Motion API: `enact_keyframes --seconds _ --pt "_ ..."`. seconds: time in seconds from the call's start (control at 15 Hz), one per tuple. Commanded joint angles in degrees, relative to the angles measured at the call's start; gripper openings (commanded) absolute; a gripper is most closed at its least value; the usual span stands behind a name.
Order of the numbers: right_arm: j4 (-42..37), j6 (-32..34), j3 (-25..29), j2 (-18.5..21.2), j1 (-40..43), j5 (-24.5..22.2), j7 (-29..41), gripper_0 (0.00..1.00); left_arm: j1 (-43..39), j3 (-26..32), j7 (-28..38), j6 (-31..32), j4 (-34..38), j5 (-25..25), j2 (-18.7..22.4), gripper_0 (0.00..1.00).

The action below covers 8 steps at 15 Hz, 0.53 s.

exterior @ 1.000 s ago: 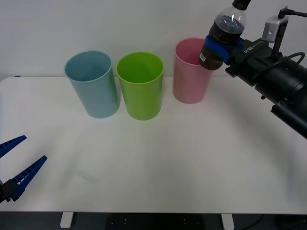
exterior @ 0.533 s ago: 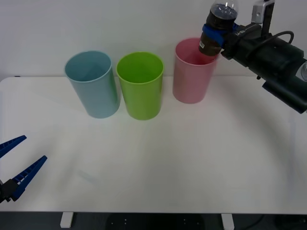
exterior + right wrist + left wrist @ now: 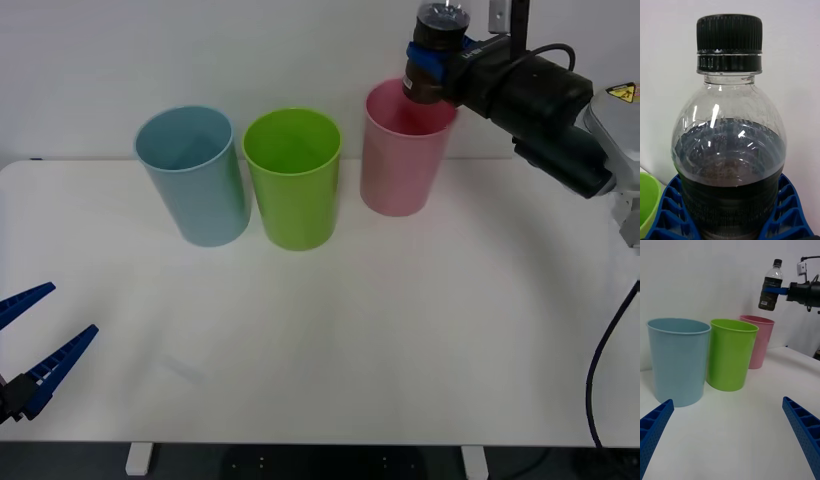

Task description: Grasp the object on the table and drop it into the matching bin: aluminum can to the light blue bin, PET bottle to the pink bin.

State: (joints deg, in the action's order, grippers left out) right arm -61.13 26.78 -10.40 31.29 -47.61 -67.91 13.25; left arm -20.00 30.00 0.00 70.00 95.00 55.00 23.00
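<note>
The bottle (image 3: 436,55) is clamped upright at its dark label band between the blue fingers of the right gripper (image 3: 432,62), held in the air above the pink bin (image 3: 398,160) at the table's (image 3: 320,340) 1 o'clock, the arm reaching in level from 3 o'clock, while the left gripper (image 3: 30,350) is parked spread open at 8 o'clock.

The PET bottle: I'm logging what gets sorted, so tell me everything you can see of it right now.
The PET bottle is small, of clear plastic, with a ribbed black screw cap and a black ring under it. A dark label wraps it up to the rounded shoulder; above that it is clear. It stands roughly upright in the air, held around its middle by the blue ribbed fingers of the right tool, above the rim of the pink bin without touching it. Nothing else touches it.
</note>
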Motion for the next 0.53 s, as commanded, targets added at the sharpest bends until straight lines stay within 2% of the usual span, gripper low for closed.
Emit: enact_keyframes --seconds 0.07,0.53 --pt "5.3 0.0 -0.1 -1.7 -3.1 -0.7 -1.3 0.0 0.0 0.0 0.0 0.0 0.0 0.0 0.0 1.0" --pt "7.0 -0.1 -0.1 -2.2 -4.0 -0.9 -2.6 0.01 0.0 0.0 0.0 0.0 0.0 0.0 0.0 1.0"
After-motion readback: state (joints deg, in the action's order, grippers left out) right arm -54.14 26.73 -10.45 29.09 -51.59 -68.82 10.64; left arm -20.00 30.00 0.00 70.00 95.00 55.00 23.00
